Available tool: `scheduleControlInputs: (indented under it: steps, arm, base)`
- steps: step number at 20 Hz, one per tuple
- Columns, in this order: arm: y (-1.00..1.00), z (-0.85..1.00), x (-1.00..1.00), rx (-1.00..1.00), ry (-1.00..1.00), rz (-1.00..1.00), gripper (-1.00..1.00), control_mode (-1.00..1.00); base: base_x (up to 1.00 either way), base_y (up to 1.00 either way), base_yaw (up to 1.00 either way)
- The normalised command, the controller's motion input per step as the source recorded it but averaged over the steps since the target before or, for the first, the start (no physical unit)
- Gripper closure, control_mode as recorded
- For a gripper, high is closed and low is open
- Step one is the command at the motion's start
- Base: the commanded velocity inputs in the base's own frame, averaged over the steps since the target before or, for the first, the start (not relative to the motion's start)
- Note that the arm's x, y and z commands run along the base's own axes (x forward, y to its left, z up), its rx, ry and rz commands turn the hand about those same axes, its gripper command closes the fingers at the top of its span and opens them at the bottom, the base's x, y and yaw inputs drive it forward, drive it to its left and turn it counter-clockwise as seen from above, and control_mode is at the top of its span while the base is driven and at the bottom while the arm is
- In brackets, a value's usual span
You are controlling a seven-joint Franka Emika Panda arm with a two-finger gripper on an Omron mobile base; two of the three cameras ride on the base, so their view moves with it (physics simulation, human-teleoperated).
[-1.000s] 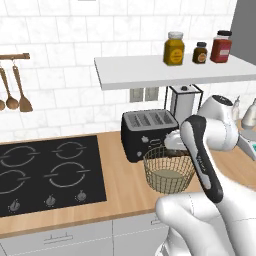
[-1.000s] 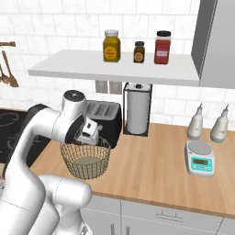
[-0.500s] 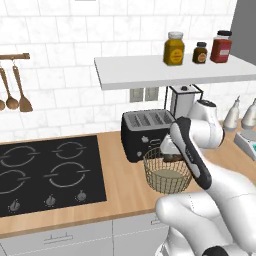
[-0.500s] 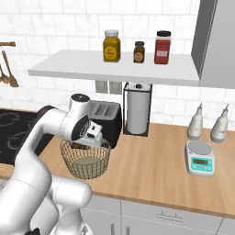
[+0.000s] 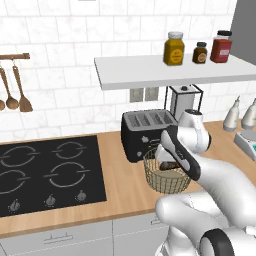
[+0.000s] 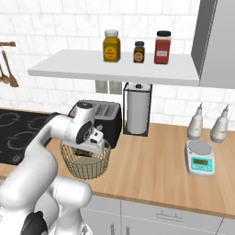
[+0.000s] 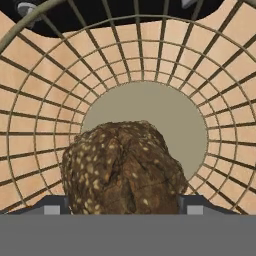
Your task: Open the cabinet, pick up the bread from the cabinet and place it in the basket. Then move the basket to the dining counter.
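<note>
Lowered into basket [image 7: 45, 95], bread [image 7: 122, 167] seemingly upright.

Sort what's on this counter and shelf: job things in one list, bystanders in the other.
Job:
bread, between the gripper's fingertips, over the basket
basket, on the counter in front of the toaster

Bystanders:
toaster
hob
paper towel roll
kitchen scale
three jars on the shelf
two bottles
hanging spoons
</note>
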Motion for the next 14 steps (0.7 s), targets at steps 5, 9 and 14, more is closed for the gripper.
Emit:
scheduleControlInputs:
  steps: [5,9,14]
  arm:
    - [0.00,-0.20,0.39,-0.03,0.19,0.00,1.00,-1.00]
    - [0.00,-0.33,0.35,-0.04,0.09,0.00,1.00,-1.00]
    - [-0.05,-0.46,0.09,-0.06,0.00,0.00,1.00,-1.00]
  base:
    - [0.00,0.00,0.00]
    - [0.00,0.00,0.00]
    - [0.00,0.00,0.00]
